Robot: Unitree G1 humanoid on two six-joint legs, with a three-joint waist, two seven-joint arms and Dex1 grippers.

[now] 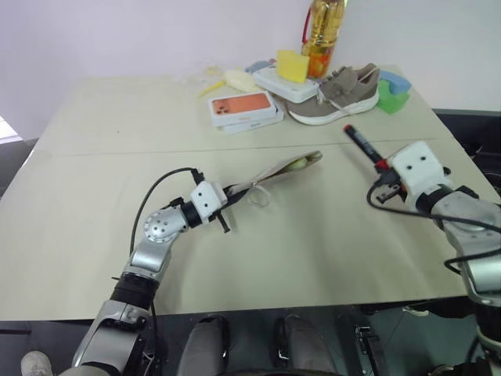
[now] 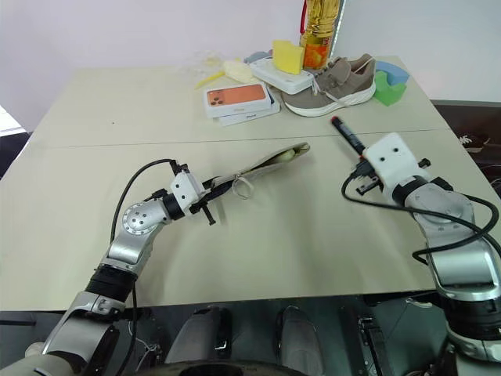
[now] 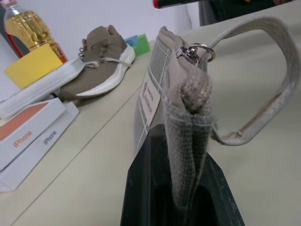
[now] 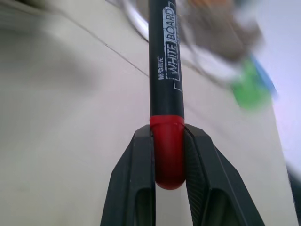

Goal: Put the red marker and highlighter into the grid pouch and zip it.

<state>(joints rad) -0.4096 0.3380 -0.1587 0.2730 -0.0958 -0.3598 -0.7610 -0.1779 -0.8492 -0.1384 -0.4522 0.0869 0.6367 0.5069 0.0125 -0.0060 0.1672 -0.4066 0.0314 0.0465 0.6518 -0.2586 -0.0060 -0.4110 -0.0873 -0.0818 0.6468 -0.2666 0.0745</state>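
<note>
1. Right wrist view: right gripper [image 4: 168,165] clamped on the red end of the red marker [image 4: 163,61], held above the table [image 1: 94,196].
2. Left gripper [image 3: 186,188] closed on one end of the grid pouch [image 1: 275,174], lifted off the table.
3. Highlighter [image 1: 300,164] sits in the pouch's far open end.
</note>
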